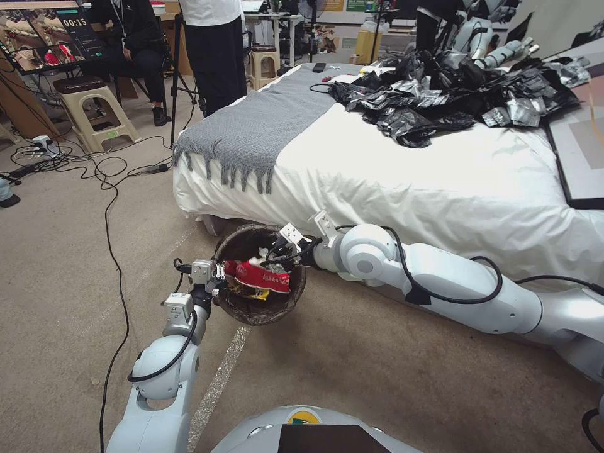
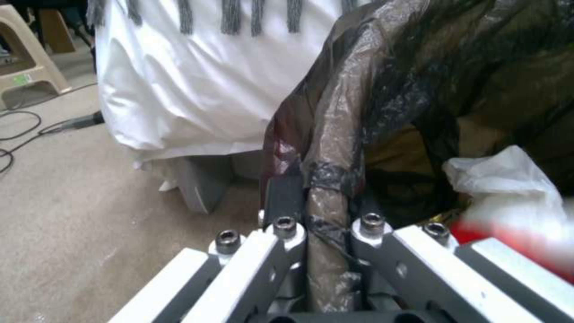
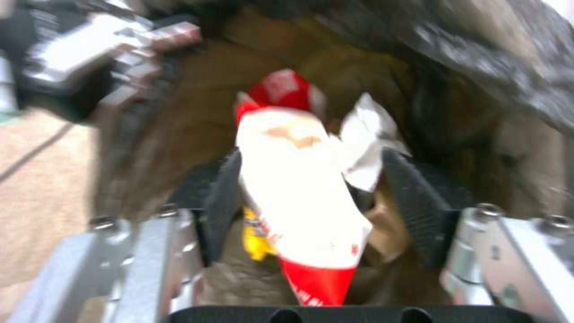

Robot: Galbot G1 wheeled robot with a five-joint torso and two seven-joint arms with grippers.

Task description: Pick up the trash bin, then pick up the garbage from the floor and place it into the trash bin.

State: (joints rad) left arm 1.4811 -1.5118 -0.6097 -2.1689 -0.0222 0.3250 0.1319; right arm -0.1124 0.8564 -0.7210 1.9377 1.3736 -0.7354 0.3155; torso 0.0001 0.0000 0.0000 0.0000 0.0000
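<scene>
A: Where do we locate the trash bin (image 1: 261, 314)?

B: We see it raised off the carpet, just beside the foot of the bed (image 1: 402, 182). Its mouth is tilted toward our head camera. The dark brown liner (image 2: 335, 116) is folded over the rim.

A: State of the left tool (image 1: 217, 274)?

B: It is clamped on the bin rim. In the left wrist view, the fingers (image 2: 281, 197) pinch the lined rim between them.

A: And the right tool (image 1: 290, 246)?

B: It sits at the far rim, over the bin mouth. Its pads (image 3: 412, 206) stand apart. In the right wrist view, a red-and-white packet (image 3: 299, 197) lies between the pads; we cannot tell whether either pad touches it.

A: Contents of the bin?

B: The red-and-white packet, a white crumpled piece (image 3: 365, 143) beside it and a yellow wrapper (image 3: 257, 237) underneath.

A: Surroundings?

B: A grey fringed blanket (image 1: 264, 126) and a heap of black bags (image 1: 440, 94) lie on the bed.
</scene>
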